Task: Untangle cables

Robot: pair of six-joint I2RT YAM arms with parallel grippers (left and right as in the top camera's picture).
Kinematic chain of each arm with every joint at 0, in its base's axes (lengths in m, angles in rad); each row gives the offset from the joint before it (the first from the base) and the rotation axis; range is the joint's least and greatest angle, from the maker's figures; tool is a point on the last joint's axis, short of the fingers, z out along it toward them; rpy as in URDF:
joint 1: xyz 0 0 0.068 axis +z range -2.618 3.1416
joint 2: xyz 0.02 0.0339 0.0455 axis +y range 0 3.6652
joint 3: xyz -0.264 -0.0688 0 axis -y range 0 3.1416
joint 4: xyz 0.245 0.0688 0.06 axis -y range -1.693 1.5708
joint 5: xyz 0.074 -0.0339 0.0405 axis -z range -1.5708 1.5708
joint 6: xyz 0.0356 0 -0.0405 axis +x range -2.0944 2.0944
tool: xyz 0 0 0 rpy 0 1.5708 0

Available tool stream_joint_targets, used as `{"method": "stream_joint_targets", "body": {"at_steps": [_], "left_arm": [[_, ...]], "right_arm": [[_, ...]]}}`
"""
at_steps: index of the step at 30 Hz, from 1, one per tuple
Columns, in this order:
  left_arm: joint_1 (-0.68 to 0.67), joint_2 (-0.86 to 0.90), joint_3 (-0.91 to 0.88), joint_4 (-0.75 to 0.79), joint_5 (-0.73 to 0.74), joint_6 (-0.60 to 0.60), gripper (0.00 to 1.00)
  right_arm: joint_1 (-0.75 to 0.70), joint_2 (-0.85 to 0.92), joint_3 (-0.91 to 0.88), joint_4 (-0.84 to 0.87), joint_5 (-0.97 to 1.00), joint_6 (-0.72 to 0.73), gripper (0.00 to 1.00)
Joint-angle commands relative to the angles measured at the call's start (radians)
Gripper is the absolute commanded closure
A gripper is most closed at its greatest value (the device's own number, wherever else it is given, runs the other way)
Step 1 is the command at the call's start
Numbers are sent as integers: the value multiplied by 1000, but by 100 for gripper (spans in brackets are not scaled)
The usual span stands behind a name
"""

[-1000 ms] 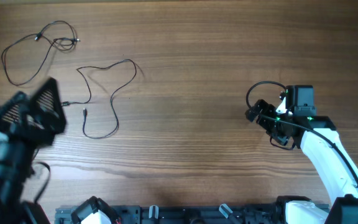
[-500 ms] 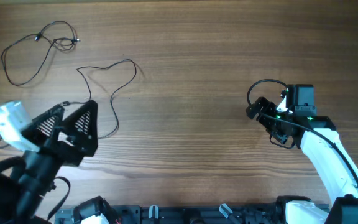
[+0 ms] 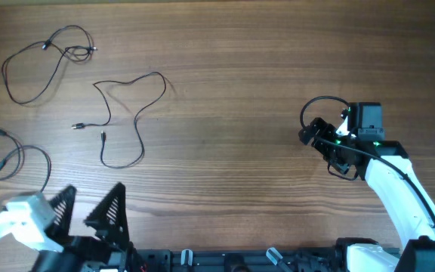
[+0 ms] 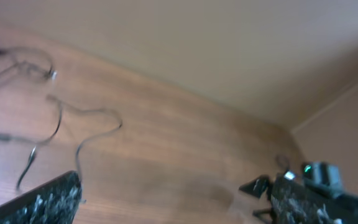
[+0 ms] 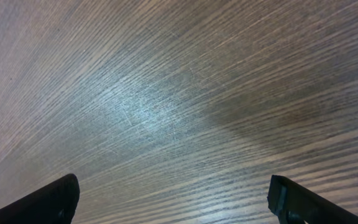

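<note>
While both grippers stand spread wide with nothing held, the three cables (image 3: 127, 82) lie apart from one another on the left part of the wooden table (image 3: 232, 181)

- far-left cable (image 3: 4, 72): loose loop at the far left corner, with a small tangle by its plug ends on the far side
- middle cable (image 3: 140, 125): open wavy line, right of the first and nearer, its two plug ends close together at its left
- near-left cable (image 3: 48, 162): curve by the left edge, two plugs showing; its near end runs close to the left gripper (image 3: 85, 215), and I cannot tell whether they touch
- left gripper: at the near-left edge, jaws empty
- right gripper (image 3: 322, 151): on the right side, well apart from every cable; its wrist view shows only wood grain between the fingers
- green light (image 3: 343, 136) glows on the right arm
- left wrist view is blurred, with cables faint at its left
- any lettering on the arms is too small to read
</note>
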Motion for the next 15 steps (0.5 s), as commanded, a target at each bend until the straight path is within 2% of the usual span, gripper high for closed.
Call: {"method": "stream_joint_targets", "body": {"at_steps": [1,4,15], "left_arm": [[-6,3,1,-166,-43,17,0],[-3,-19,0,-272,-39,12,0],[19,-292,-1,-303,-55,18,0]], "right_arm": [[5,-10,-4,3,14,10,0],[5,-10,-4,2,14,10,0],[5,-10,-4,3,14,10,0]]}}
